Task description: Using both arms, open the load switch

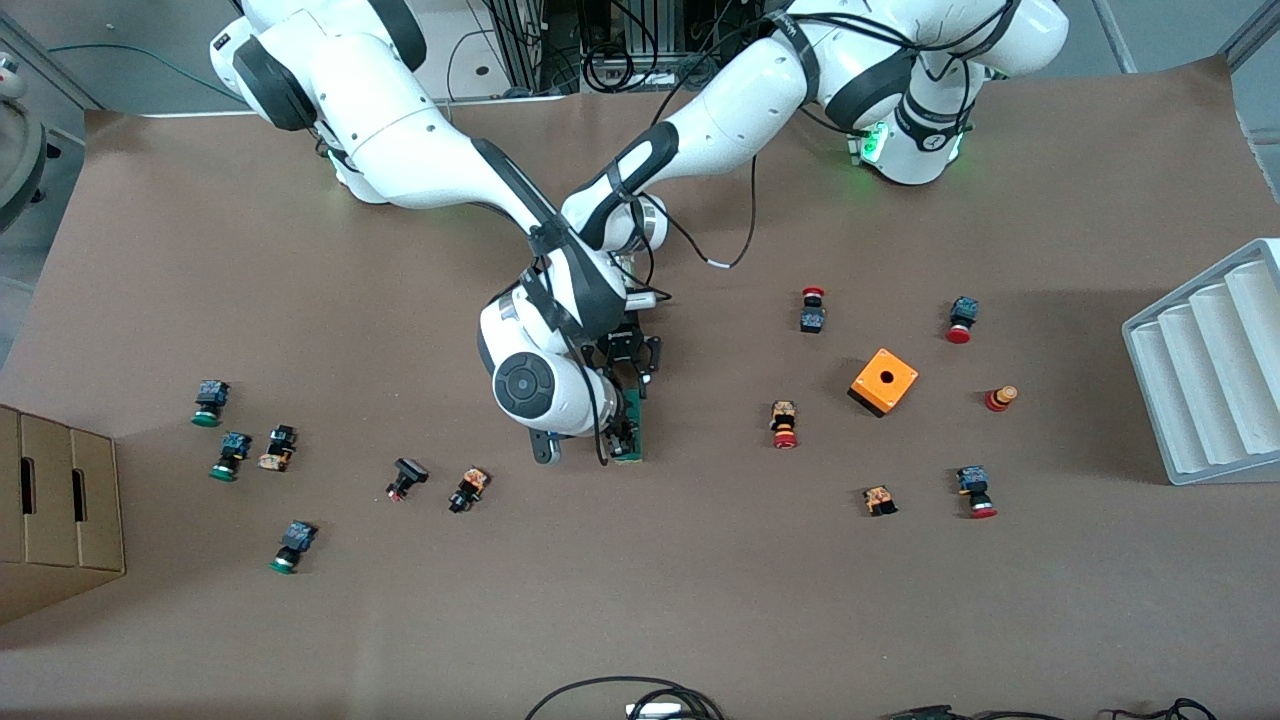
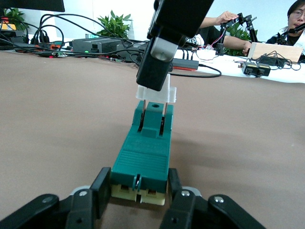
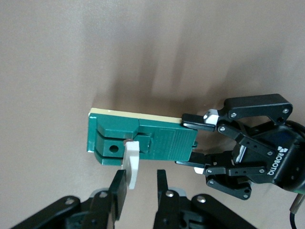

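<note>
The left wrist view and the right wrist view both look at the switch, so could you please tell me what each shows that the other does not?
Only the left wrist view shows the desks with cables, potted plants and seated people past the table's edge. Only the right wrist view shows the whole black left gripper from outside, clamped on one end of the dark-green rectangular load switch, plus the block's cream underside. Both show the brown table, the switch and its white lever piece, which the right gripper touches, raised off the body.
</note>
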{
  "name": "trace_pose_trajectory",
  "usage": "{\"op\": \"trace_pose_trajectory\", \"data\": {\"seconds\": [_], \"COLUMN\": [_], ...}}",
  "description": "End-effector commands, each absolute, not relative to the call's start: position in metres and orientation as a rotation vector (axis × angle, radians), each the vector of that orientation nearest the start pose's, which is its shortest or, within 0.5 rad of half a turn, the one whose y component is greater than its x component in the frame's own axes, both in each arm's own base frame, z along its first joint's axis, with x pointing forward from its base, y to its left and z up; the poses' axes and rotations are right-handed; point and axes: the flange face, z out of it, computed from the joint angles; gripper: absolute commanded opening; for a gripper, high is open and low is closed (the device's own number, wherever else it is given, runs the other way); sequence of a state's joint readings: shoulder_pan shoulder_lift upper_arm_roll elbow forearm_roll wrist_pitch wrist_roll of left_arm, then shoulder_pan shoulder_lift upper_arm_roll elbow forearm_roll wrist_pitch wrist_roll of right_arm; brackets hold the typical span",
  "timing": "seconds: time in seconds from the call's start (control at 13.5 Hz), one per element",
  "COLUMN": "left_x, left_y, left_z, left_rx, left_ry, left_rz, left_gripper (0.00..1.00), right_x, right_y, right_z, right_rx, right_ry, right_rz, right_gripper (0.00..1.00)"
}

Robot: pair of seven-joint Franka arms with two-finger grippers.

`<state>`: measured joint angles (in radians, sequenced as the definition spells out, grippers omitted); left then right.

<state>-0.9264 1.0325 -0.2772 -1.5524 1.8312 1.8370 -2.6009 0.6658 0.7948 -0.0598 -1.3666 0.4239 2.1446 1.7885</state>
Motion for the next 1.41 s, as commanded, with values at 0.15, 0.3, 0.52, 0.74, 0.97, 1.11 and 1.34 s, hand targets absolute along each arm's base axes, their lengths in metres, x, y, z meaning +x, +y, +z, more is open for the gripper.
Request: {"op": "trace_pose_trajectory", "data": {"seconds": [0.15,0.3,0.52,0.74,0.97,1.11,1.34], "left_x": [0.329,0.329,0.329,0.330,0.334,0.334,0.334], "left_y": [-0.580,-0.580,-0.580,-0.580,-0.578,-0.578,-0.578], "left_z": [0.056,0.056,0.055,0.055,0.055,0.055,0.055], "left_rx": [-2.512,-2.512,-2.512,-2.511,-2.508,-2.508,-2.508], "left_ry": [-0.282,-0.282,-0.281,-0.283,-0.292,-0.292,-0.292], "left_rz": [-1.831,-1.831,-1.832,-1.831,-1.830,-1.830,-1.830], "left_gripper": [0.55,0.55,0.55,0.55,0.55,0.55,0.55], "right_x": [0.570,0.568,0.563,0.557,0.557,0.556,0.557], "right_y": [0.432,0.429,0.432,0.434,0.435,0.436,0.436], "right_z": [0.226,0.226,0.224,0.216,0.215,0.216,0.217], "right_rx": [-2.354,-2.351,-2.368,-2.386,-2.388,-2.390,-2.388], "right_ry": [1.959,1.957,1.944,1.931,1.928,1.925,1.923], "right_rz": [0.428,0.415,0.401,0.384,0.380,0.378,0.376], "right_gripper": [0.32,0.32,0.32,0.32,0.32,0.32,0.32]}}
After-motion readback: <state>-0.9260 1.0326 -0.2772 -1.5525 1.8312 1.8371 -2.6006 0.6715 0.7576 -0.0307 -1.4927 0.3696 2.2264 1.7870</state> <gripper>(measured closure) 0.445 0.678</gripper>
